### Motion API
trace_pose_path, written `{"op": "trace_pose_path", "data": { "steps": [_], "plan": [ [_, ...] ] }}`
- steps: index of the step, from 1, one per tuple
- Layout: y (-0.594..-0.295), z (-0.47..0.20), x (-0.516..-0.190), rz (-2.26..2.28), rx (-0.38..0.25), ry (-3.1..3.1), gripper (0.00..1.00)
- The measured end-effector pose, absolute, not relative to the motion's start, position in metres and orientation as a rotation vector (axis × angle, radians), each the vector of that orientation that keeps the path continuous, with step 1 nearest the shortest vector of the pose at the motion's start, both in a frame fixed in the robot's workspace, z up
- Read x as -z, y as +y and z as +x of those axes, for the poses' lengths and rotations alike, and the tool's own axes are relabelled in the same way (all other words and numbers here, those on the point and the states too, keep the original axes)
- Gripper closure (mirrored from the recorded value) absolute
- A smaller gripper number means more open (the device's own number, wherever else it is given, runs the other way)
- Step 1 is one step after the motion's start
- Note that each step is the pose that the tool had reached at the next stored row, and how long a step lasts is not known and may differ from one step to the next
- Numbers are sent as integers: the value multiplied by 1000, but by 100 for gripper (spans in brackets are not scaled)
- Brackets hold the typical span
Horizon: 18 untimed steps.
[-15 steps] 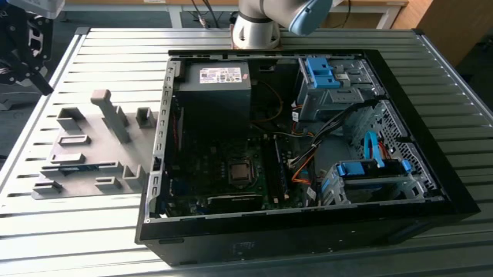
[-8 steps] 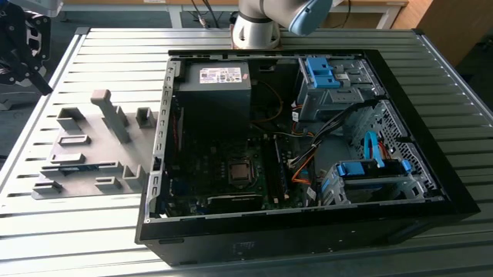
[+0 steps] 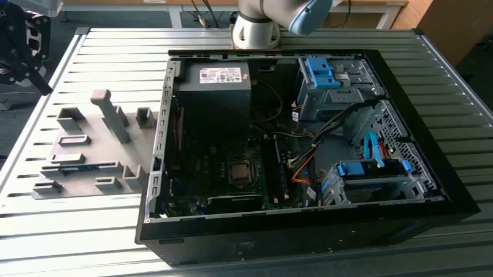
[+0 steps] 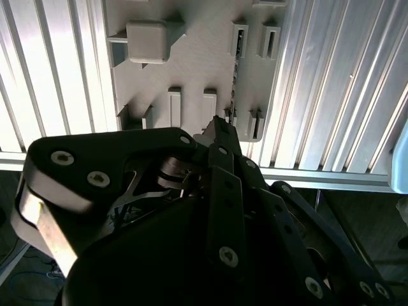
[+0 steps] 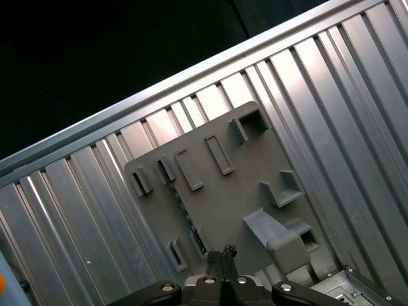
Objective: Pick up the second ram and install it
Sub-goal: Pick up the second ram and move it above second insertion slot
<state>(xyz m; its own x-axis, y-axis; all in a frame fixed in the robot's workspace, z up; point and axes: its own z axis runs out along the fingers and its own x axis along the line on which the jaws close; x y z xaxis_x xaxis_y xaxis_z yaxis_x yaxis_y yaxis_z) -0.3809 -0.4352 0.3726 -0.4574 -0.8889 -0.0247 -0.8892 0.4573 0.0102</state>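
Note:
The second ram (image 3: pixel 78 168) is a thin dark stick standing on edge in the holders of the grey fixture plate (image 3: pixel 92 144), at the exterior view's left of the computer case. In the second wrist view it appears edge-on as a narrow dark line (image 4: pixel 234 76) between two small holders. In the first wrist view the same stick (image 5: pixel 185 211) runs across the plate. My gripper (image 5: pixel 223 252) hangs high above the plate, its tips (image 4: pixel 220 125) together and shut with nothing between them, apart from the stick.
An open black computer case (image 3: pixel 385 63) lies on the slatted metal table (image 3: pixel 69 242), showing the motherboard (image 3: pixel 231 173), a power supply (image 3: pixel 216 81) and blue drive clips (image 3: pixel 370 167). The arm's base (image 3: pixel 258 29) stands behind the case. The grey plate carries several raised blocks (image 4: pixel 148 39).

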Motion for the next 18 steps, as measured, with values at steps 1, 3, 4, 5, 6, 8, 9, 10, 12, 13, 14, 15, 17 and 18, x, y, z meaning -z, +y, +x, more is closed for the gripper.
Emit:
{"op": "trace_pose_path", "data": {
  "steps": [1, 3, 4, 5, 6, 8, 9, 10, 12, 13, 14, 15, 17, 18],
  "plan": [
    [-435, -381, -373, -1628, -34, 2668, 89],
    [-435, -381, -373, -1628, -34, 2668, 89],
    [-435, -381, -373, -1628, -34, 2668, 89],
    [-435, -381, -373, -1629, -34, 2668, 89],
    [-435, -381, -373, -1638, -34, 2662, 89],
    [-435, -381, -372, -1674, -34, 2640, 89],
    [-435, -381, -372, -1697, -34, 2626, 89],
    [-435, -381, -372, -1721, -35, 2610, 89],
    [-435, -381, -371, -1751, -35, 2590, 89],
    [-435, -381, -371, -1765, -35, 2581, 89],
    [-435, -381, -371, -1781, -35, 2571, 89],
    [-436, -381, -370, -1797, -35, 2559, 89],
    [-436, -381, -369, -1834, -36, 2533, 89],
    [-436, -381, -369, -1854, -36, 2519, 89]
  ]
}}
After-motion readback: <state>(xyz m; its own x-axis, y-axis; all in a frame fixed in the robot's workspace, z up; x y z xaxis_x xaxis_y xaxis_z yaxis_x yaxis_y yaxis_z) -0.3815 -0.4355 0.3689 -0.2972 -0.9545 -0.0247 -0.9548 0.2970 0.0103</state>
